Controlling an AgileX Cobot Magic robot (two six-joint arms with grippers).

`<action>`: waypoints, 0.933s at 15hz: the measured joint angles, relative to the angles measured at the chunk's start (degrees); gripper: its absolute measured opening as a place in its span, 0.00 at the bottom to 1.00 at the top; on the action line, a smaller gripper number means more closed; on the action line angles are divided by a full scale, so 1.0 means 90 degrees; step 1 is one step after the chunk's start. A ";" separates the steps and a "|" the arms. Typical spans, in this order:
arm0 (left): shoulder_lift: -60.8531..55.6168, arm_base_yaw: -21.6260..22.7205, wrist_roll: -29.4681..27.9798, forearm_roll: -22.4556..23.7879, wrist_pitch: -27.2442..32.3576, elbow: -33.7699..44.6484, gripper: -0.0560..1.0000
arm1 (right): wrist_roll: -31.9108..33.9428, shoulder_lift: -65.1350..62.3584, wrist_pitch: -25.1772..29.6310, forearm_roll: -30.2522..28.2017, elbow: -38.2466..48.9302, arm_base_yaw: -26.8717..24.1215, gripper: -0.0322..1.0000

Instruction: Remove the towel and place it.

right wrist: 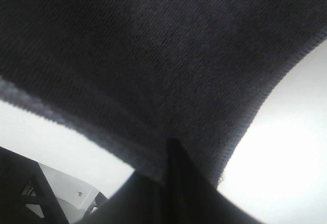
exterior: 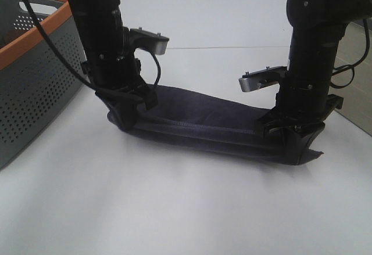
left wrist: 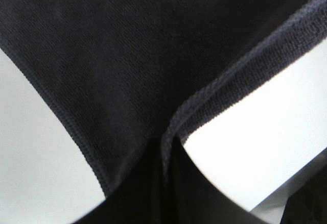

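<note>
The dark navy-grey towel (exterior: 209, 124) stretches across the white table between my two arms, folded lengthwise and sagging onto the surface in the middle. At its left end my left gripper (exterior: 129, 114) is shut on the cloth. My right gripper (exterior: 295, 142) is shut on the right end, low near the table. Dark terry cloth (left wrist: 127, 55) with a hemmed edge fills the left wrist view and runs into the closed jaws of the left gripper (left wrist: 166, 183). The right wrist view shows the towel (right wrist: 153, 55) pinched the same way by the right gripper (right wrist: 171, 183).
A grey perforated basket (exterior: 35, 81) with an orange rim stands at the left edge, close to the left arm. The white table (exterior: 186, 208) extends in front of the towel. At the far right the table's edge (exterior: 354, 121) borders a darker floor.
</note>
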 joint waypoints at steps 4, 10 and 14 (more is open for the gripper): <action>0.0000 0.0000 0.0000 -0.0064 -0.0006 0.0414 0.06 | 0.0000 0.0000 -0.0115 0.0223 0.0153 0.0006 0.03; 0.0000 0.0000 -0.0299 0.0045 0.0006 0.0414 0.63 | 0.0350 0.0000 0.0242 0.0738 0.0153 0.0006 0.66; -0.0070 0.0000 -0.0497 0.0070 0.0006 0.0414 0.80 | 0.0395 -0.0070 0.0395 0.0758 0.0153 0.0006 0.74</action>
